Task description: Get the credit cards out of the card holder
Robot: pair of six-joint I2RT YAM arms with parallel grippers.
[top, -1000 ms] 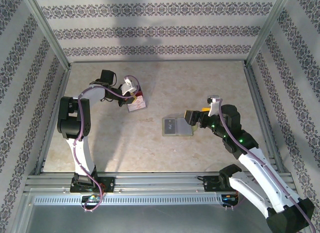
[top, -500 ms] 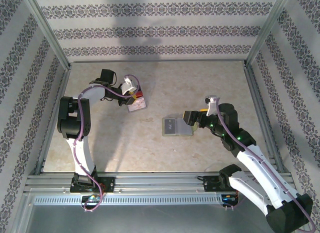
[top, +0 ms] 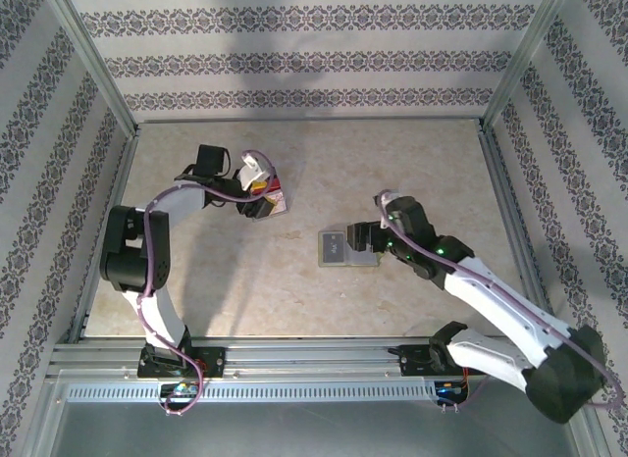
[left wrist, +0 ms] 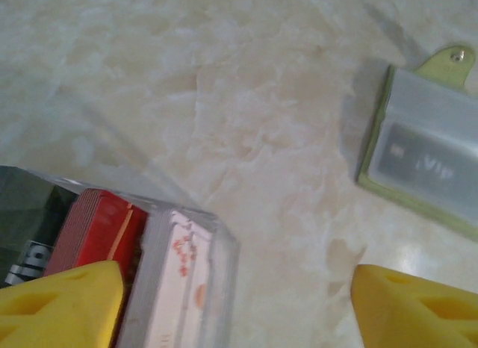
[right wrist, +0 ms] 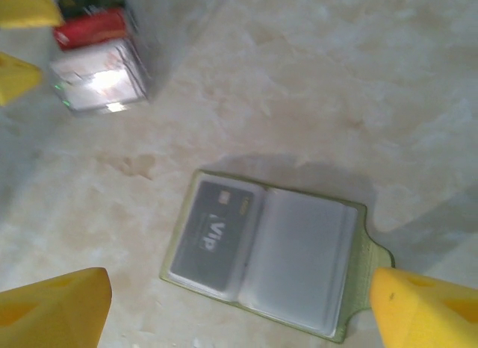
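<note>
The dark card (right wrist: 216, 228) in the left pocket of the card holder (right wrist: 299, 267) reads "VIP" in pale letters. A small mark above it is too blurred to read. Red marks on the stack of cards (left wrist: 179, 288) may be print, but are illegible.

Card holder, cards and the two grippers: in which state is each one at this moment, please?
card holder: open, lying flat on the table, right pocket looks empty
dark VIP card: inside the card holder's left pocket
credit cards: in a clear plastic box on the table, outside the card holder
left gripper: open, above the credit cards, not clamping them
right gripper: open, above the card holder, holding nothing
</note>
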